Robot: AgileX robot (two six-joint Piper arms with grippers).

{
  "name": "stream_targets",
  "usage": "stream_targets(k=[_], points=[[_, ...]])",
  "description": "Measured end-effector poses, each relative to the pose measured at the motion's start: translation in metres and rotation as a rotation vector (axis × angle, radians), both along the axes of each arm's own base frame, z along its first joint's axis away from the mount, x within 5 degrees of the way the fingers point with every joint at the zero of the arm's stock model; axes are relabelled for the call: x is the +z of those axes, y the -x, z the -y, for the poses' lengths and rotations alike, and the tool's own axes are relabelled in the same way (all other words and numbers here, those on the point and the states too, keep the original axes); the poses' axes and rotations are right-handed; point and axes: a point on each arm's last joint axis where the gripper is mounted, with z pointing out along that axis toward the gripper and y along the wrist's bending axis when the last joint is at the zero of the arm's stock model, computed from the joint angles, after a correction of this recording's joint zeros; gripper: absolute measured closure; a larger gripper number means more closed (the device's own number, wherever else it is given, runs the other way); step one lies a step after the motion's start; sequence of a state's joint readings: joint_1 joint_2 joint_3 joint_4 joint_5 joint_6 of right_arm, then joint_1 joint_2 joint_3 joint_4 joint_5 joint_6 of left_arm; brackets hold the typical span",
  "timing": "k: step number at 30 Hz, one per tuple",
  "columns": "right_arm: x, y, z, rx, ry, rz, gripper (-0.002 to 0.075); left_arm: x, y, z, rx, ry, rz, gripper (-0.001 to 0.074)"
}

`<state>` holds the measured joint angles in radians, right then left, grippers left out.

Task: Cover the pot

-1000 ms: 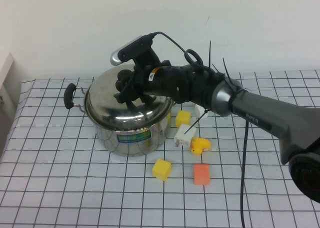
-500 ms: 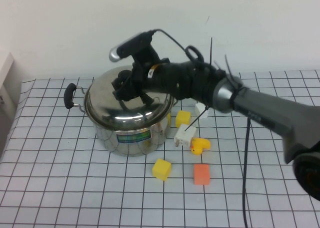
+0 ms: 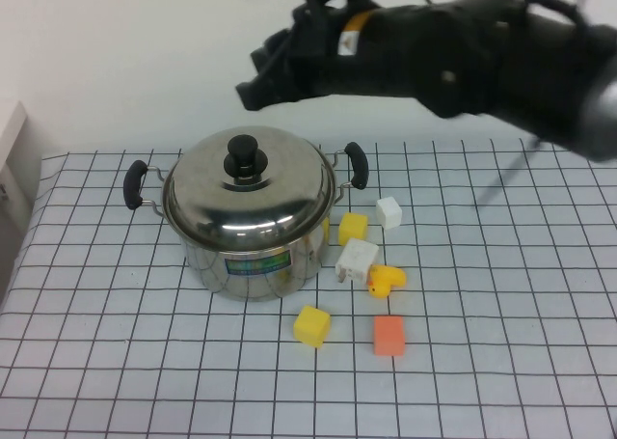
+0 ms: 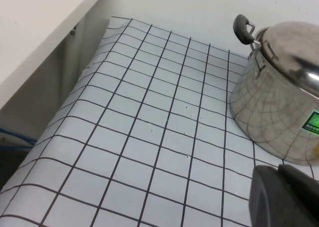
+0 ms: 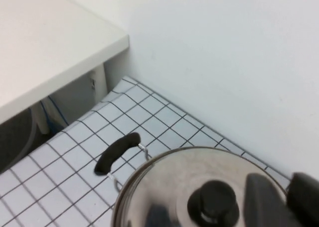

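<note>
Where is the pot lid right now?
The lid sits on the pot, left of centre in the high view, small blocks to its right. The right gripper hangs above; the left gripper stays low beside the pot.

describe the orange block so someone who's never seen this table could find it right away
Start at the pot, lidded, on the checked table. A cluster of small blocks lies to its right; the orange block is the nearest to the robot, just in front of the yellow duck. It is the only orange piece; its neighbours are yellow or white.

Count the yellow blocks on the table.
2 yellow blocks: one beside the pot, one nearer the robot. The right gripper hovers above; the left gripper is parked left. None seem hidden.
</note>
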<state>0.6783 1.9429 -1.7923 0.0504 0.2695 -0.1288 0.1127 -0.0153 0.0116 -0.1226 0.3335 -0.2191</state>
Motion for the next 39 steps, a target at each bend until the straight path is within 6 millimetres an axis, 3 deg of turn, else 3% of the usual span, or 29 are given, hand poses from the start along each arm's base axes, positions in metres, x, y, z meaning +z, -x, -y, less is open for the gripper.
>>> stream_targets(k=[4, 12, 19, 34, 39], points=[[0.008, 0.041, 0.030, 0.005, 0.007, -0.003, 0.0704, 0.000, 0.000, 0.000, 0.000, 0.000, 0.000, 0.0738], [0.044, 0.131, 0.103, 0.028, 0.022, 0.072, 0.0727, 0.000, 0.000, 0.000, 0.000, 0.000, 0.000, 0.0738], [0.039, 0.205, 0.169, 0.009, 0.062, 0.146, 0.0728, 0.000, 0.000, 0.000, 0.000, 0.000, 0.000, 0.0738], [-0.013, 0.281, 0.237, -0.028, 0.031, 0.311, 0.0728, 0.000, 0.000, 0.000, 0.000, 0.000, 0.000, 0.0738], [-0.042, 0.292, 0.249, -0.077, 0.019, 0.225, 0.0728, 0.000, 0.000, 0.000, 0.000, 0.000, 0.000, 0.0738]])
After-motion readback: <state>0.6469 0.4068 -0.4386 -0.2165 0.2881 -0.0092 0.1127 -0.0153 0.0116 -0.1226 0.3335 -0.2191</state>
